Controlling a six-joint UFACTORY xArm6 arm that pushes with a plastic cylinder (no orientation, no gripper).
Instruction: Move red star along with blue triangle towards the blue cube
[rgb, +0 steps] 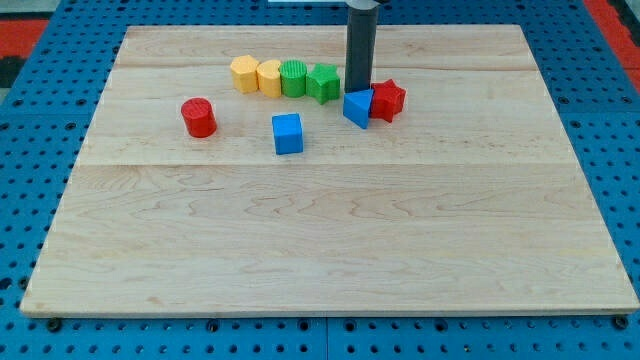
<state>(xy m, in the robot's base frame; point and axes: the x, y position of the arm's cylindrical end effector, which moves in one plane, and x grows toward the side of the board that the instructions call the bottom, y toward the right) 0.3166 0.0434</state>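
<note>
Still unfinished: red star (388, 100) touches blue triangle (357, 108), both well right of blue cube (287, 134); my tip (358, 90), gripperless, sits just behind triangle

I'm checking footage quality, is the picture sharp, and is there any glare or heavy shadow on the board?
Camera view: evenly lit, blocks sharp, only faint soft shadows beside the blue cube and red cylinder; no glare on the board; the rod is cropped at the view's top, my tip behind the blue triangle.

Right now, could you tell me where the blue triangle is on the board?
The blue triangle lies in the upper middle of the board, touching the red star on its right. My tip is just behind it, and the blue cube lies to its lower left.
</note>
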